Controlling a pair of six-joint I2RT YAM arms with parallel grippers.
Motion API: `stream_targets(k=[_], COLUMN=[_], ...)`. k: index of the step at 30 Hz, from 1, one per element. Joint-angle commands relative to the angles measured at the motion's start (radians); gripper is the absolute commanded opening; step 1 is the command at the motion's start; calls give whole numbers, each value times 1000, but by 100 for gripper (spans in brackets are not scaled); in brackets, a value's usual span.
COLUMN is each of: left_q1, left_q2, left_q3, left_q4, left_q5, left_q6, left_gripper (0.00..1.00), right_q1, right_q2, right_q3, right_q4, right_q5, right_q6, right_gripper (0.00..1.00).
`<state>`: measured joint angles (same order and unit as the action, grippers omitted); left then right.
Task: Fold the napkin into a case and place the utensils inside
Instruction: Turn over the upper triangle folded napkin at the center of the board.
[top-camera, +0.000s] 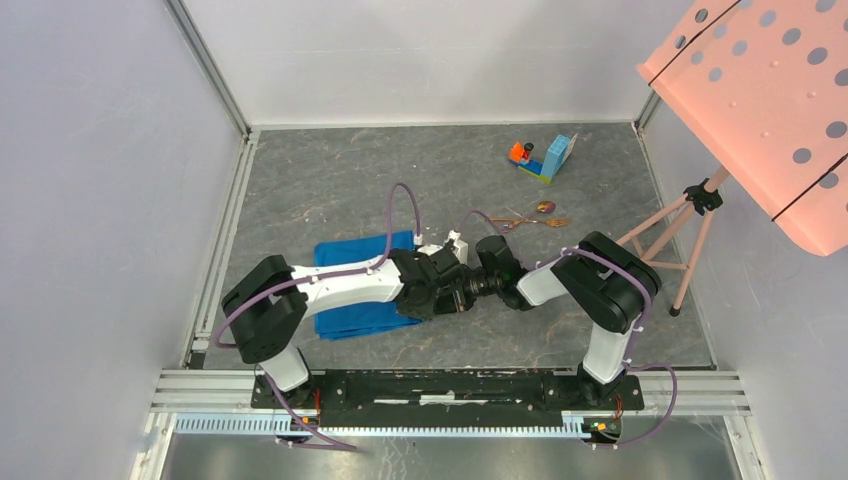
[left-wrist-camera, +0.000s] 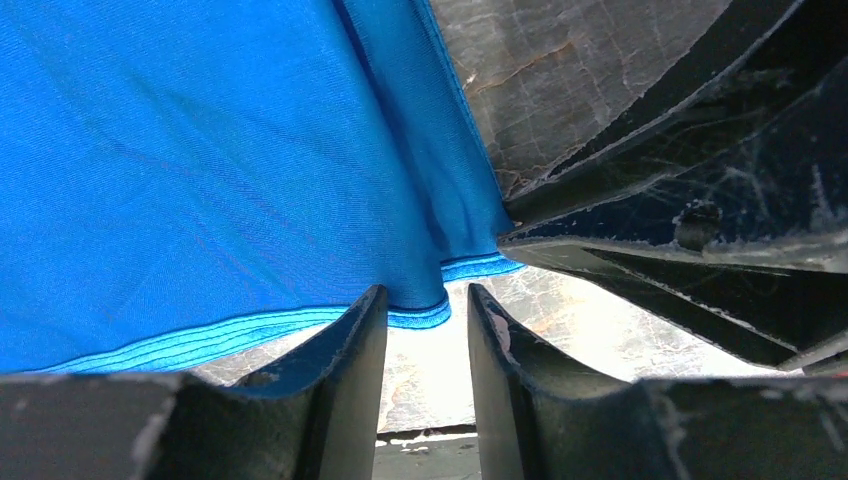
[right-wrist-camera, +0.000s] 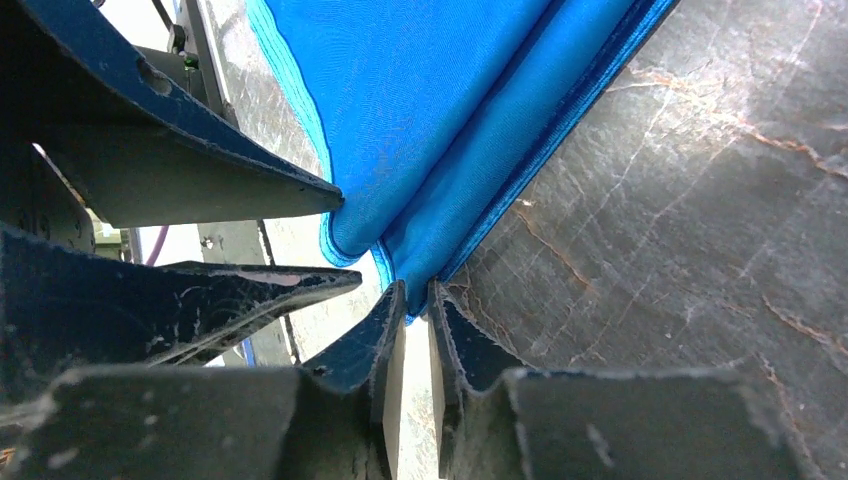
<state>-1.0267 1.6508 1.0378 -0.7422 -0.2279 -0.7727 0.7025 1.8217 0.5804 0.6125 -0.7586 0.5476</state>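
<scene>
1. While both arms fold inward from the near edge of the table (top-camera: 400, 180), their wrists meet nose to nose near its middle. The left arm stretches low across the napkin (top-camera: 350, 318).
2. Left gripper (left-wrist-camera: 427, 300): fingers released with a clear gap between them, and the napkin's hemmed edge lies just at their tips.
3. Right gripper (right-wrist-camera: 417, 297): fingers almost together, with the folded corner of the cloth at their tips. Whether they pinch it cannot be told.
4. The napkin lies folded, left of the table's centre, with its right edge where the grippers meet.
5. The surface is dark grey with marbled veins. Pale walls close the far, left and right edges.
6. The utensils (top-camera: 535, 217) lie right of centre toward the far edge, well apart from the napkin. A toy block piece (top-camera: 545, 158) stands near the far-right corner.
7. A pink tripod (top-camera: 690, 215) plants its legs at the right edge under a perforated pink panel (top-camera: 770, 90). Open grey surface stretches from the napkin to the far edge.
</scene>
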Motion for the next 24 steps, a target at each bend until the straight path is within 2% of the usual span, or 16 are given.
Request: stream_targets(k=[1,12,24], left_q1=[-17,-48,-75], left_q2=[26,69,107], left_q3=[55,119,192], left_q4=[-47,-77,-78], left_q5=[-79,-116,-92], left_q6=[-40,-37,-39], left_gripper=[41,7,6], right_q1=[8,17,27], right_q2=[19,13,19], right_q3=[-13,-11,-21], right_q4=[3,-2,31], right_q5=[19,38,27], right_q6=[-28,-33,-5], right_gripper=[18,7,3])
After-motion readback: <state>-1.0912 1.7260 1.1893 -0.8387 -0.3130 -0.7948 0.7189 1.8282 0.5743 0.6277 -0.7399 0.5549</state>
